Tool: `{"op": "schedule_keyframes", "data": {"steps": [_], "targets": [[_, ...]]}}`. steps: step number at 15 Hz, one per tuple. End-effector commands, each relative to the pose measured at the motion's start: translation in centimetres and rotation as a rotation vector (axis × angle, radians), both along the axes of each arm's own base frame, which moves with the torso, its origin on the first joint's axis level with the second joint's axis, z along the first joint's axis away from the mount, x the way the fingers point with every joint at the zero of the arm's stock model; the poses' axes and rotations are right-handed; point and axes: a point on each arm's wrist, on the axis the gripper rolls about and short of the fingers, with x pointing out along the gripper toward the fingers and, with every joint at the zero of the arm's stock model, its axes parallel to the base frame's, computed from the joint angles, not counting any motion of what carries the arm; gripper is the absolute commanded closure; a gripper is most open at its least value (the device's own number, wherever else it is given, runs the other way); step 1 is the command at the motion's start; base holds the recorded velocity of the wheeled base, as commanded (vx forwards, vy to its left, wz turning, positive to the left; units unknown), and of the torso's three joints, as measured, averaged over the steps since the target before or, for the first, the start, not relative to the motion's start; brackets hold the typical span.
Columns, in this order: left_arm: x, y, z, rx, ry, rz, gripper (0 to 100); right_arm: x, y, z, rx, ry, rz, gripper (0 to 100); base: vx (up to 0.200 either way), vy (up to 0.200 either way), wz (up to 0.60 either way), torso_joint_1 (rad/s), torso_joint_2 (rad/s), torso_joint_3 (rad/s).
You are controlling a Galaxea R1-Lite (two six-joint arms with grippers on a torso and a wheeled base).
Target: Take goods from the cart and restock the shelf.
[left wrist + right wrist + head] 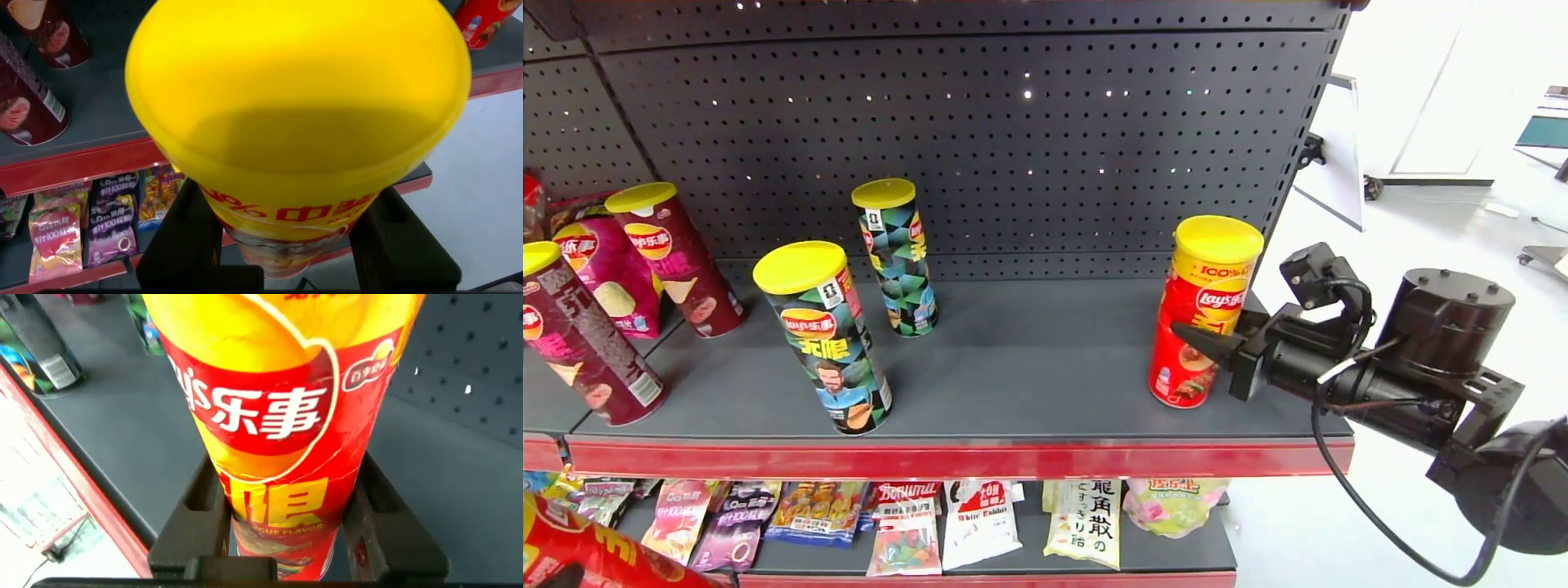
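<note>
The right pincer (1194, 336) is clamping the red can (1209, 286), which is standing upright near the right end of the shelf (1029, 367), long axis vertical and yellow lid pointing up. Placement looks nearly done. The next move calls for letting go and backing away without tipping it. The left pincer (282, 245) is gripping a second can (294, 90) in front of the shelf, lid facing its wrist camera.

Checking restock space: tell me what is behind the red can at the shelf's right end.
Only the perforated back panel shows behind the red can; the spot directly behind its base is covered.
</note>
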Motion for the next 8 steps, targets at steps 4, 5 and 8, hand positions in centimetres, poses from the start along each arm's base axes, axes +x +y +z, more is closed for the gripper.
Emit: {"op": "schedule_keyframes", "data": {"steps": [4,5,8], "targets": [[-0.2,0.0,0.0,-0.002,-0.007,0.0,100,-0.6,-0.1,-0.6,-0.016,0.02,-0.009,100,0.0,0.0,0.0,0.0,0.0,0.0],[-0.2,0.0,0.0,-0.002,-0.009,0.0,100,-1.0,0.0,-0.4,-0.016,0.013,-0.003,100,0.0,0.0,0.0,0.0,0.0,0.0],[-0.1,0.0,0.0,-0.001,-0.008,-0.001,100,-1.2,0.0,-0.2,-0.01,0.01,-0.038,100,0.0,0.0,0.0,0.0,0.0,0.0]]}}
